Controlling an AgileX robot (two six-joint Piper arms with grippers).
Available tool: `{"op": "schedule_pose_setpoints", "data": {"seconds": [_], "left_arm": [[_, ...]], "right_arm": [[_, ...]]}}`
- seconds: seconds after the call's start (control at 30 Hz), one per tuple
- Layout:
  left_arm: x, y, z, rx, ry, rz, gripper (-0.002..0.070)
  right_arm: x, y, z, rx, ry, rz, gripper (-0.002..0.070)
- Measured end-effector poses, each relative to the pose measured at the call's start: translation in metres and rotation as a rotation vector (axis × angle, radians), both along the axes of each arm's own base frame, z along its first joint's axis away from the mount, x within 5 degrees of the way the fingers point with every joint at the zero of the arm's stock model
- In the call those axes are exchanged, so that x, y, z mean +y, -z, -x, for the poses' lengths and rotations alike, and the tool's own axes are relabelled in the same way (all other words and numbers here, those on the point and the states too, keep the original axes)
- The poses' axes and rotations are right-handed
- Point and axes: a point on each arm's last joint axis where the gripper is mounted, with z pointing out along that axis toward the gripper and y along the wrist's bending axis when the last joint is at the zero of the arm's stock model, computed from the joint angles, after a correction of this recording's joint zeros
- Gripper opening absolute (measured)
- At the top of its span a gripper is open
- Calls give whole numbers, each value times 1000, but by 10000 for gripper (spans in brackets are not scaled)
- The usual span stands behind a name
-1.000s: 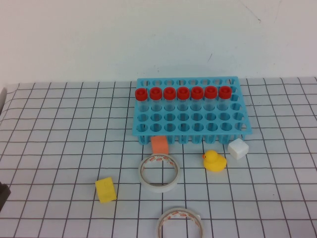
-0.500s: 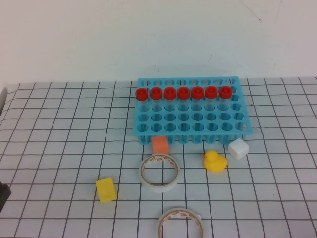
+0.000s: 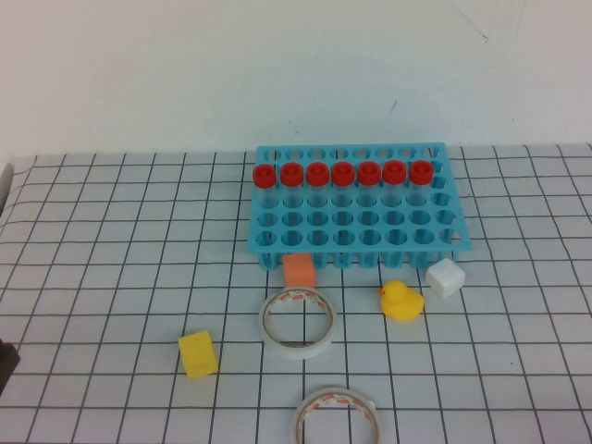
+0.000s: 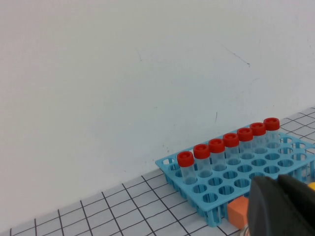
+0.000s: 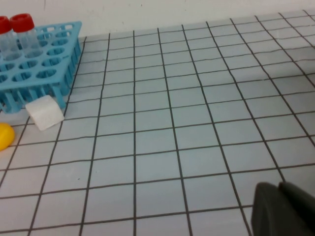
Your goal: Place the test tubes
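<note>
Seven red-capped test tubes [image 3: 342, 176] stand upright side by side in one row of the blue rack [image 3: 277, 242], second row from the back; the rows in front of them are open holes; no loose tube shows anywhere on the gridded table [image 3: 111, 240]. Left gripper [image 4: 280, 206] sits low at the near left edge of the table, pointed toward the rack, jaws clenched on nothing; right gripper [image 5: 283, 211] is out on the right side over bare grid, well apart from the rack, jaws pressed together, also empty.

Clutter in front of the rack: orange block [image 3: 299, 270] right against its front edge; tape roll [image 3: 297, 321] just beyond that; second tape roll [image 3: 337, 413] at the near edge; duck [image 3: 400, 301] and white cube [image 3: 445, 277] near the front right corner; yellow cube [image 3: 198, 354] off to the left.

Judgement: every tube in view is seated, so the placing looks done or waiting on another tube. If one comes: grip below the cap; keep it vertical; come in high over the clutter; centre on a free hole in a front row; lower straight down; let go only once it bottoms; lift away vertically so the jaws don't clip the standing caps.
</note>
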Motion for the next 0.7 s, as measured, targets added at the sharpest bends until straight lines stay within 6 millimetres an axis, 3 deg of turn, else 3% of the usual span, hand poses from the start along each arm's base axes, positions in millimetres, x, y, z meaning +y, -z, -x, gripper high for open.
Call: {"op": "schedule_pose_setpoints", "data": {"seconds": [0.7], "left_arm": [[0,0,0,0,0,0,-1]], "right_arm": [[0,0,0,2,-2,7,-1]]}}
